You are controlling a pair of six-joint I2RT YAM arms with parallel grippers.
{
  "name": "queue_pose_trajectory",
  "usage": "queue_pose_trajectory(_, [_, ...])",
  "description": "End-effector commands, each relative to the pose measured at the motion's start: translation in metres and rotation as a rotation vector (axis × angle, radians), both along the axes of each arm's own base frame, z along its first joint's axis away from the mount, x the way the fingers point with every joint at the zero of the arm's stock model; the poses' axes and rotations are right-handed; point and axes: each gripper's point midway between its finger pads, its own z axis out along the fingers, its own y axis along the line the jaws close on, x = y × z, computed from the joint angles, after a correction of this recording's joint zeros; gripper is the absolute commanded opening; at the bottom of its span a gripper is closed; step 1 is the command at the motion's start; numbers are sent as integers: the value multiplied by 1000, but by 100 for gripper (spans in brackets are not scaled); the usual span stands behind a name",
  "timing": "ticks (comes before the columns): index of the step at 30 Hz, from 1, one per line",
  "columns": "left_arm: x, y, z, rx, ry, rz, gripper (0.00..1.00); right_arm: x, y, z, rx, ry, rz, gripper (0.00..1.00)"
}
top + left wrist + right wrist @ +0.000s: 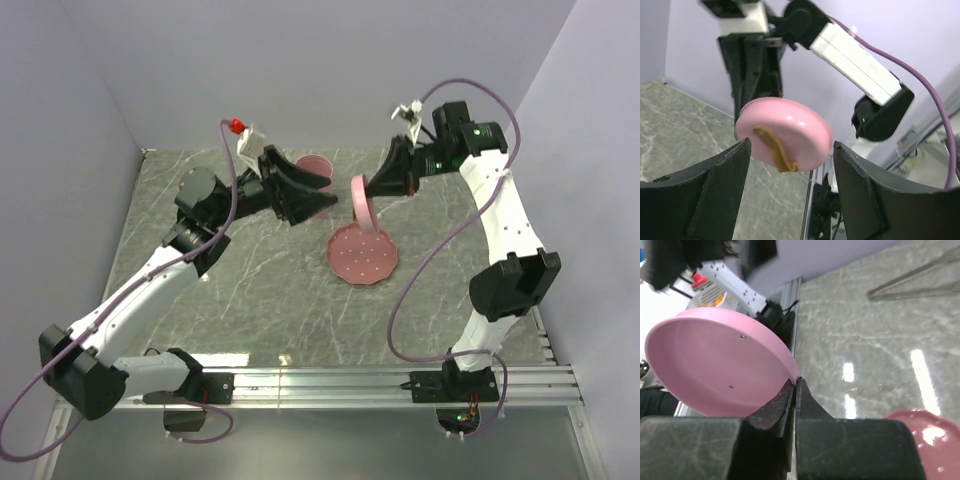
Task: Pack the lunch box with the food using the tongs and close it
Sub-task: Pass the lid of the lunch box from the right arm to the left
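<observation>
We see right gripper [796, 390] pinched tight on rim of round pink plastic lid [715, 365]; left gripper [325, 192] spread wide, empty.

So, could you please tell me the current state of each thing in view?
Left tool: open, holding nothing.
Right tool: shut on the pink lid's rim.
Pink lid: lifted off the table, tilted on edge.
Tongs: lying on the table, not gripped.
Pink plate: flat on the table, no food visible on it.
</observation>
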Motion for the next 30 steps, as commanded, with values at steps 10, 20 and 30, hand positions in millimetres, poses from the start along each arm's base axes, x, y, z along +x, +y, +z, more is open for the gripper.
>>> queue_pose_trajectory(10, [2, 19, 45, -62, -126, 40, 73, 12, 0, 110, 180, 102, -281, 0])
queue_pose_trajectory(20, [6, 40, 68, -141, -67, 67, 73, -1, -11, 114, 445, 5, -357, 0])
queue_pose_trajectory(30, [32, 38, 71, -296, 307, 78, 74, 4, 17, 152, 611, -66, -274, 0])
